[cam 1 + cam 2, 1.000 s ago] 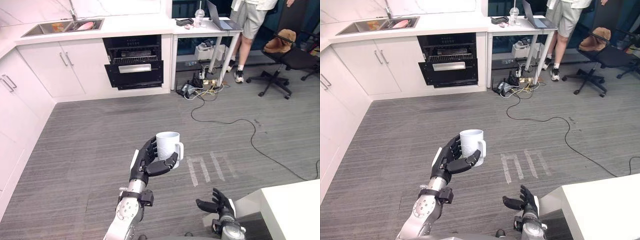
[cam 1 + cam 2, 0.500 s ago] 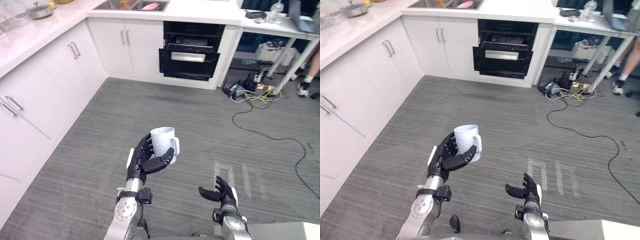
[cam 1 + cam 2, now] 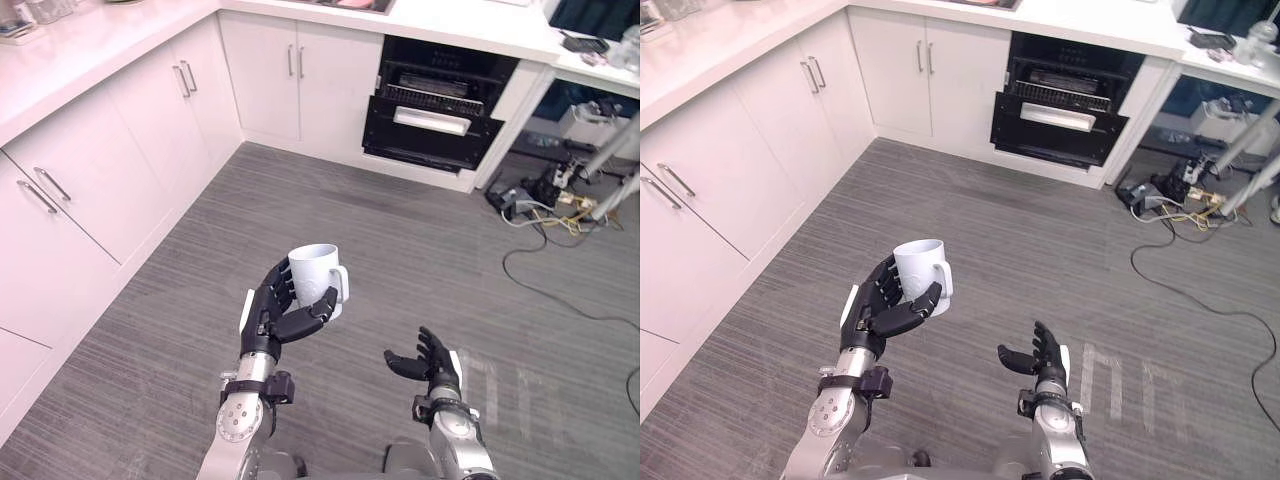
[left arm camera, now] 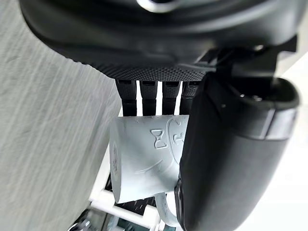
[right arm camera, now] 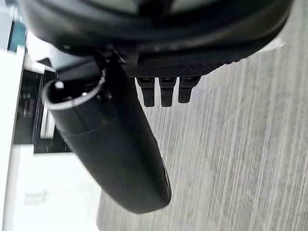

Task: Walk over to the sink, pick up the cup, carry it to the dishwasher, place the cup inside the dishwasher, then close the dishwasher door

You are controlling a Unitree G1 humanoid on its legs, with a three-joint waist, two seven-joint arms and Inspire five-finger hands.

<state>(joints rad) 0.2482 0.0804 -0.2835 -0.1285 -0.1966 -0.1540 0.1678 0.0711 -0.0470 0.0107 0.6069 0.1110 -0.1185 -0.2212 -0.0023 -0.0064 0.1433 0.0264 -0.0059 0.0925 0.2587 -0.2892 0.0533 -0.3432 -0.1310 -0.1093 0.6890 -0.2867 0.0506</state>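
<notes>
A white cup [image 3: 316,277] with its handle turned to the right is held upright above the grey floor by my left hand [image 3: 276,312], whose fingers and thumb curl round it. The same cup [image 4: 144,163] shows past that hand's fingers [image 4: 150,94] in the left wrist view. My right hand [image 3: 430,364] hangs low at the right, relaxed and holding nothing; its thumb [image 5: 115,149] stands out in the right wrist view. The dishwasher [image 3: 440,115] stands ahead at the upper right, its dark door [image 3: 1060,135] partly pulled out with a rack above it.
White cabinets [image 3: 120,150] line the left side and the back wall under a pale countertop [image 3: 90,60]. Cables and a power strip [image 3: 555,190] lie on the floor right of the dishwasher, near table legs [image 3: 1250,160]. Open grey floor [image 3: 380,240] lies between me and the dishwasher.
The whole picture has shifted: the camera has turned, so the dishwasher now sits further right and the left cabinets closer. The cup stays held in my left hand; the right hand stays idle.
</notes>
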